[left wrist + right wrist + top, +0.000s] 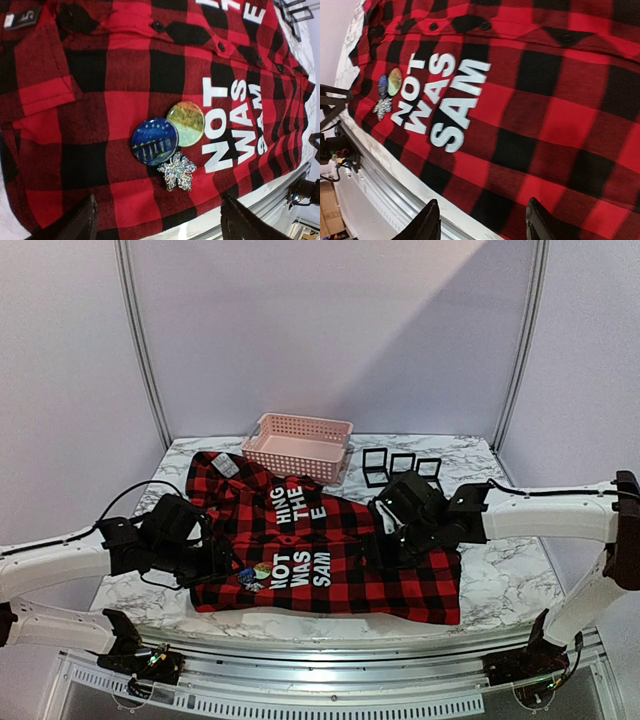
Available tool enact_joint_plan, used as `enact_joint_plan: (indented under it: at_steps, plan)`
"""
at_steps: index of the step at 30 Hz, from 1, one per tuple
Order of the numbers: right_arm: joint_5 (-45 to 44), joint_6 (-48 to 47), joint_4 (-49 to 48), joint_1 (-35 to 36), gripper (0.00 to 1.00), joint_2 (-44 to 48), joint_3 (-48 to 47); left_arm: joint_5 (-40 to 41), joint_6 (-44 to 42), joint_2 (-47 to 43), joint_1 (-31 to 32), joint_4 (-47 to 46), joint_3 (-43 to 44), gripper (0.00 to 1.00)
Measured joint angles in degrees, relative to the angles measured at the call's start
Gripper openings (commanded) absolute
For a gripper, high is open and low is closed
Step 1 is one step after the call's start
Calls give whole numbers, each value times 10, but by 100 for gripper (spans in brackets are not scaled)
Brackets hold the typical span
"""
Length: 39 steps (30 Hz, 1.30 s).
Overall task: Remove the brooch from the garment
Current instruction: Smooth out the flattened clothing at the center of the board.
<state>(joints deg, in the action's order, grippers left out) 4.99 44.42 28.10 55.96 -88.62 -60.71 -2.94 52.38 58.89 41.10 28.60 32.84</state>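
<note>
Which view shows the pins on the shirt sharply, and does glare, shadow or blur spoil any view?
Left wrist view: brooch, blue badge and yellow badge sharp, faint sheen only. Right wrist view: lettering crisp, the three small, the shirt soft nearest the lens. Top view: even light, diagonal shadow on the back wall, the three barely resolved.

place: lab booth | signs: white panel walls, marble-top table, robot arms
</note>
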Motion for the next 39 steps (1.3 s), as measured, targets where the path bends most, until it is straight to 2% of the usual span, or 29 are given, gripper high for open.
enact_joint_plan:
  at_steps: [11,23,30,34,39]
  plan:
    - [80,1,-94,32,50,-75,9,-14,45,-7,53,-1,-59,85]
    - [101,35,-97,53,49,-78,53,-2,90,-48,101,16,-84,87]
    - [72,38,-80,59,52,-57,47,45,70,-50,102,77,-24,94]
    - [48,14,-80,63,53,-52,11,73,50,-52,101,83,18,95]
    - [25,-18,-81,65,54,-64,-44,108,27,-49,79,89,28,97]
